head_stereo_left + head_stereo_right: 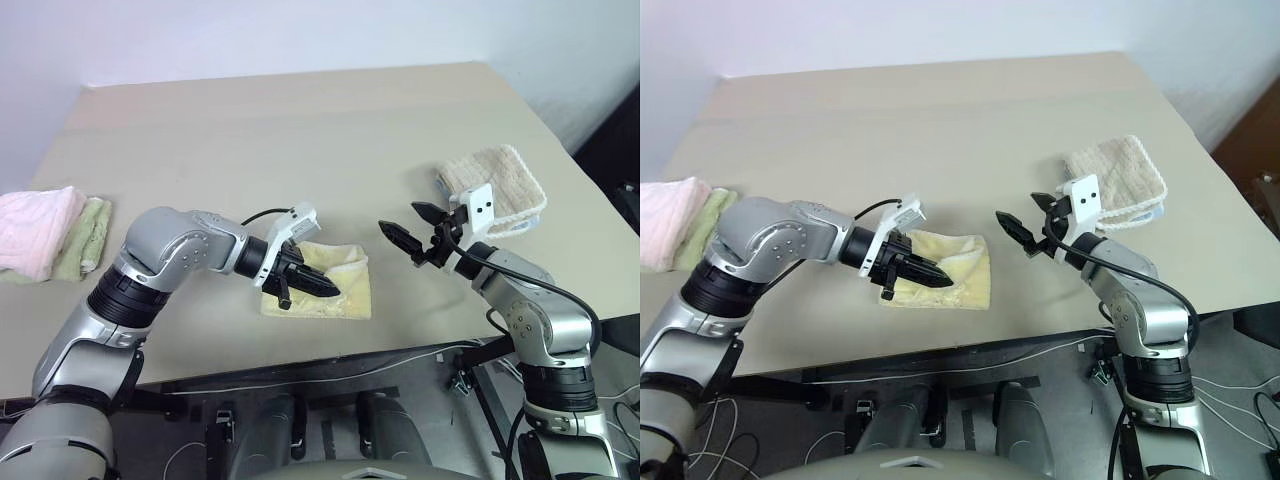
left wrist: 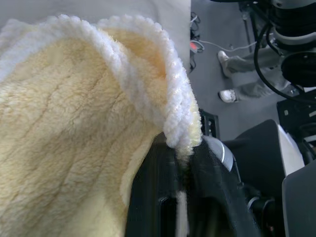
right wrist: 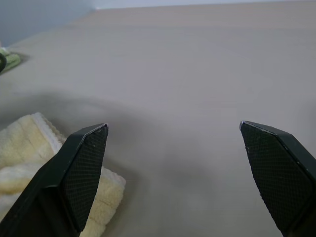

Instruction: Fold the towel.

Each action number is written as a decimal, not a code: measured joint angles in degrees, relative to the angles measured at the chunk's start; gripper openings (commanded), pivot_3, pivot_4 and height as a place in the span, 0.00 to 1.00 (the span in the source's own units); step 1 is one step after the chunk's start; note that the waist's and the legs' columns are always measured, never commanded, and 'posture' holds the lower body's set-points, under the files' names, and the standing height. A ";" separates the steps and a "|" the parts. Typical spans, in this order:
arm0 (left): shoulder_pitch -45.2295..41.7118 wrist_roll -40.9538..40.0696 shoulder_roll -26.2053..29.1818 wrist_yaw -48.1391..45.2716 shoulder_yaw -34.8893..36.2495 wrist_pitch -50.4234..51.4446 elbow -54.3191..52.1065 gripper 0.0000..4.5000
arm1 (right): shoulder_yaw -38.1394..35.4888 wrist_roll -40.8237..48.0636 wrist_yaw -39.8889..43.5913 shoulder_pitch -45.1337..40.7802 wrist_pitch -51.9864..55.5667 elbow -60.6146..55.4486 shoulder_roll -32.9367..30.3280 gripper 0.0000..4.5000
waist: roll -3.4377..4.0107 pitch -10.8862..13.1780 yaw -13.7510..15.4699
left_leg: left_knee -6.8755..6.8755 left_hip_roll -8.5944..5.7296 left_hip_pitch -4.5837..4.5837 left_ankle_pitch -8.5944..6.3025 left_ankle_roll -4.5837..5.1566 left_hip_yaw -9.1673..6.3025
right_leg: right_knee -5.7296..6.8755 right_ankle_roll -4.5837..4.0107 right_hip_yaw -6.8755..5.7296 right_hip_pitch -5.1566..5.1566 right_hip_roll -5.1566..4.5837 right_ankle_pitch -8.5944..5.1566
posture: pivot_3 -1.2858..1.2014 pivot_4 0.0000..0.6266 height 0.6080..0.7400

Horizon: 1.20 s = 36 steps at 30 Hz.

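Observation:
The pale yellow towel (image 1: 345, 275) lies folded into a small rectangle near the table's front edge, at the middle. My left gripper (image 1: 322, 289) hovers over its left part, pointing right. In the left wrist view the towel's whitish hem (image 2: 181, 136) sits pinched between the two black fingers, with a fold of cloth raised in front of them. My right gripper (image 1: 402, 220) hovers just right of the towel, its fingers spread wide with nothing between them. The right wrist view has the towel's corner (image 3: 29, 148) beside one open finger (image 3: 81, 168).
A beige waffle-textured towel (image 1: 500, 185) lies folded at the right, behind my right gripper. A pink towel (image 1: 35, 225) and a light green one (image 1: 85, 235) sit at the table's left edge. The tan table (image 1: 300, 130) stretches far behind.

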 measured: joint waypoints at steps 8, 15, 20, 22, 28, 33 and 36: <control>0.75 0.51 -1.49 0.47 2.36 -0.05 -0.46 0.90 | 0.27 -1.58 0.10 -0.82 -1.43 0.96 0.03 1.00 | 0.00 0.00 -0.02 | 0.06 0.00 0.01 0.02 0.04 -0.01 | 0.04 0.01 -0.02 0.03 0.02 0.01 | 0.52 0.24 1.00; 1.29 -0.02 0.13 -0.89 13.75 -5.77 0.26 1.00 | -0.20 3.63 1.41 -2.34 1.73 0.07 0.29 0.91 | 0.00 0.00 -0.08 | 0.07 0.00 0.02 0.03 0.05 -0.02 | 0.07 0.02 -0.04 0.04 0.03 0.01 | 0.52 0.24 1.00; 8.68 5.96 2.98 -2.43 17.66 -18.55 0.99 0.81 | 0.67 10.80 4.59 -2.18 5.71 -6.77 0.44 0.59 | 0.01 -0.01 -0.20 | 0.03 0.00 0.05 0.02 0.04 -0.02 | 0.06 0.02 -0.03 0.05 0.01 0.01 | 0.52 0.24 1.00; 13.05 9.03 4.70 -4.23 17.50 -23.21 0.99 0.65 | 1.94 12.92 4.98 -2.07 6.87 -9.28 0.97 0.42 | 0.01 -0.01 -0.22 | 0.01 0.00 0.06 -0.05 -0.08 -0.02 | 0.05 0.01 -0.02 0.04 -0.01 0.00 | 0.52 0.24 1.00; 20.70 11.45 1.56 -7.29 17.76 -32.37 1.33 0.21 | 6.43 14.39 4.96 -0.67 8.33 -10.05 2.35 0.00 | 0.00 -0.01 0.38 | 0.06 -0.02 0.01 -0.12 -0.03 -0.01 | -0.02 -0.02 -0.05 0.08 -0.09 0.02 | 0.52 0.24 1.00; 21.81 12.82 -1.17 -8.29 17.66 -37.90 1.27 0.00 | 8.52 13.77 4.93 -0.44 8.66 -9.97 2.31 0.00 | 0.01 -0.01 -0.10 | 0.03 -0.01 0.03 -0.12 -0.03 -0.01 | 0.00 -0.02 -0.05 0.05 -0.06 0.02 | 0.52 0.24 1.00; 21.90 15.22 -2.66 -8.14 16.35 -40.91 1.28 0.00 | 12.02 9.85 4.73 -1.07 8.04 -8.93 1.10 0.00 | 0.02 -0.02 -0.15 | 0.06 -0.01 0.04 -0.11 -0.03 0.00 | 0.02 -0.02 -0.05 0.07 -0.06 0.02 | 0.52 0.24 1.00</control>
